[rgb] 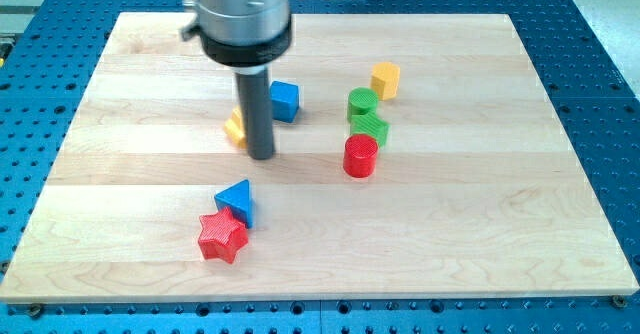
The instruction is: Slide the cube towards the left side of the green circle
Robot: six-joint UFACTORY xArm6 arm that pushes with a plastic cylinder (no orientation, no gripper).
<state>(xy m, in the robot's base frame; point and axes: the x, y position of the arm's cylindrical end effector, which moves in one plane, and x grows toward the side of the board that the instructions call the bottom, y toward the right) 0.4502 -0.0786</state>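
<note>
The blue cube (285, 101) sits on the wooden board (480, 204) just right of my rod. The green circle (362, 102) lies further to the view's right, with a gap between it and the cube. My tip (262, 157) rests on the board just below and left of the cube, close to it. A yellow block (236, 127) is partly hidden behind the rod at its left.
A green star-like block (369, 127) touches the green circle from below, with a red cylinder (360, 157) under it. A yellow hexagon (385, 79) lies up and right of the circle. A blue triangle (236, 201) and a red star (221, 237) sit lower left.
</note>
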